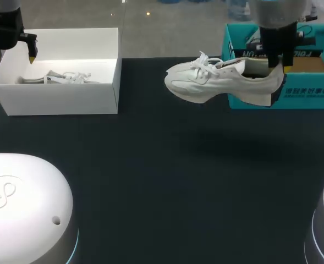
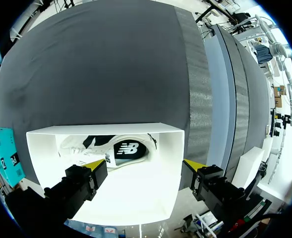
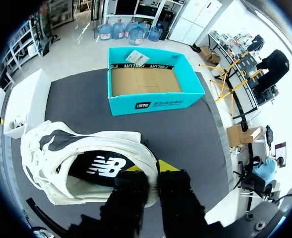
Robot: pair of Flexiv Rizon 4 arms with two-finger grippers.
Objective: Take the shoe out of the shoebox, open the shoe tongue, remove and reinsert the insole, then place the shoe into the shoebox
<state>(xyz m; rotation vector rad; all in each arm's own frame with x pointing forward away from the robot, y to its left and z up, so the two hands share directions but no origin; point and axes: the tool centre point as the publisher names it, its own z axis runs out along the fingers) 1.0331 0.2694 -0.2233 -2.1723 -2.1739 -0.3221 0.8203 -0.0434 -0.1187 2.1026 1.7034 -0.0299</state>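
A white shoe [image 1: 217, 80] hangs in the air over the dark table, toe pointing left, just in front of the teal shoebox [image 1: 305, 93]. My right gripper [image 1: 276, 66] is shut on its heel collar from above. In the right wrist view the shoe [image 3: 86, 158] lies beside and under the gripper [image 3: 150, 168], whose yellow tips pinch the heel edge; the teal shoebox [image 3: 155, 104] stands ahead, with only cardboard showing inside. My left gripper [image 1: 13, 54] hovers open above the white box's far left corner, holding nothing [image 2: 146, 166].
A white box [image 1: 62, 99] stands at the back left with a second white shoe [image 1: 62, 77] lying in it, seen ahead of the left fingers too [image 2: 111, 148]. Dark table mat spreads across the middle and front.
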